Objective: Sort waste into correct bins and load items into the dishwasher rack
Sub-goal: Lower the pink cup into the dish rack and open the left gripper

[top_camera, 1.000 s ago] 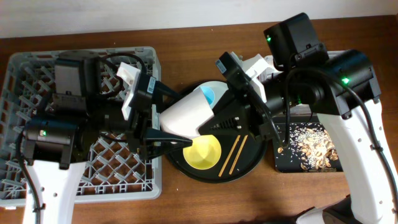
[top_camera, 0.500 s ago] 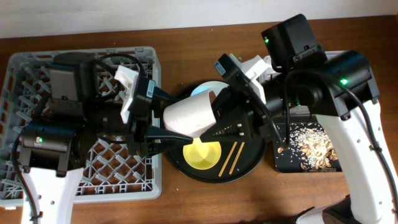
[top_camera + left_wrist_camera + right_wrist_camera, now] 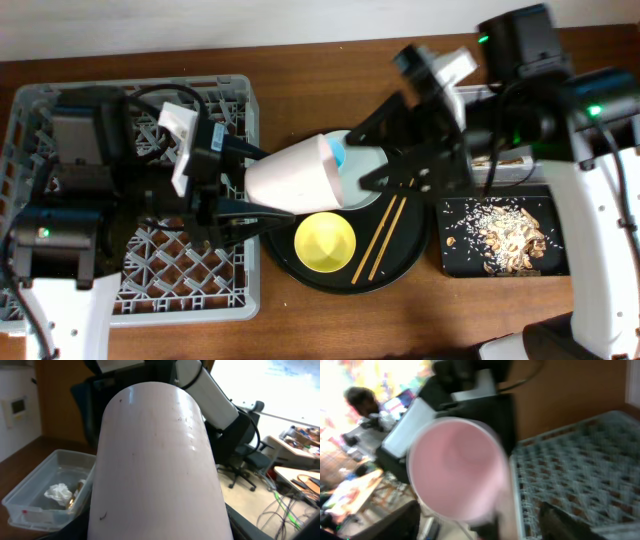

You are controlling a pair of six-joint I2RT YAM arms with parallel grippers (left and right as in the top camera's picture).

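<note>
Left claw (image 3: 256,186) clamped round the pink cup (image 3: 300,172) — cup on its side, aloft, mouth towards the right claw (image 3: 358,165), which gapes clear of it; rack (image 3: 180,270) lies leftward — left arm nearer.

Left arm (image 3: 60,230) reaches in from the left, wrist turned sideways. The left gripper (image 3: 274,187) is clamped on the pink cup (image 3: 300,175), one finger on the far side and one on the near side. Right arm (image 3: 590,120) stretches leftward toward it — right gripper (image 3: 357,167) has its jaws spread wide, apparently just clear of the cup's rim — wrist view blurry.
</note>
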